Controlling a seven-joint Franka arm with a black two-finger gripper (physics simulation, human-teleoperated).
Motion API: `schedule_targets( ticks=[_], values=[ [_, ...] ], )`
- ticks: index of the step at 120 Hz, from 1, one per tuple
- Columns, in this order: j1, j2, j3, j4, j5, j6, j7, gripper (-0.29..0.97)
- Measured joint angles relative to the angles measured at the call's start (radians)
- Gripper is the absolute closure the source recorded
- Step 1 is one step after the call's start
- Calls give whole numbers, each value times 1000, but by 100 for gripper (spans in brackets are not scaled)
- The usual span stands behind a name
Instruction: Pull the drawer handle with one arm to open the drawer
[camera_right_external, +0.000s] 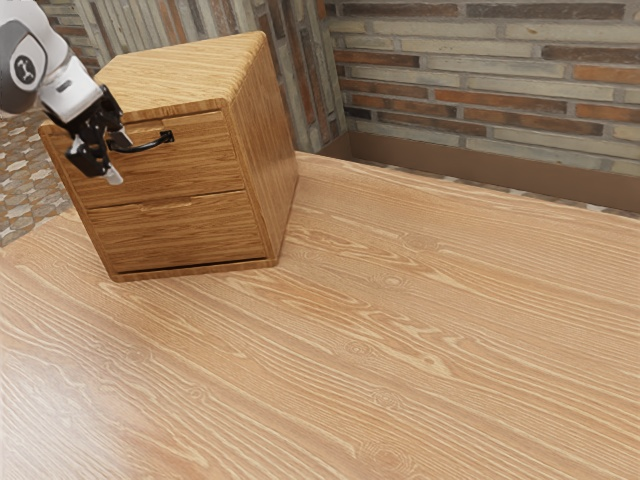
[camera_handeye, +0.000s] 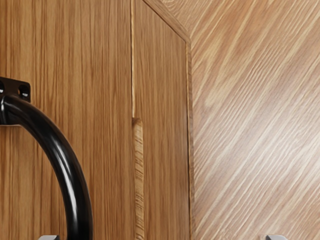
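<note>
— Where's the drawer everybody's watching?

— It's the top drawer (camera_right_external: 195, 160) of that little wooden cabinet (camera_right_external: 258, 130), which stands on the bench (camera_right_external: 420, 330) towards the exterior view's left, in front of the brick wall (camera_right_external: 480, 70). There's a bottom drawer (camera_right_external: 180, 232) right under it.

— And the handle?

— The handle (camera_right_external: 150, 146) is a black arched bar standing out from the top drawer's front. In the wrist view it (camera_handeye: 67, 165) curves away from a small black bracket (camera_handeye: 15, 90) screwed to the wood.

— Is the arm on it?

— The white arm (camera_right_external: 45, 70) comes in from the upper left, and its end effector (camera_right_external: 98, 160) sits at the near end of the handle.

— Pinching it?

— Not from what I can see. In the wrist view the two fingertips (camera_handeye: 276, 237) stand spread wide, and the bar passes between them, close to one and well apart from the other.

— Is the drawer out at all?

— Its front looks level with the bottom drawer's front, so it appears shut.
</note>
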Motion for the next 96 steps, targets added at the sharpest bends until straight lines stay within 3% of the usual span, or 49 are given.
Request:
schedule_targets(
  ticks=[44,96],
  values=[
    [-2,-6,-2,-3,0,2,-3,54],
    [-4,-142,-6,-165,2,-4,-2,63]
  ],
)
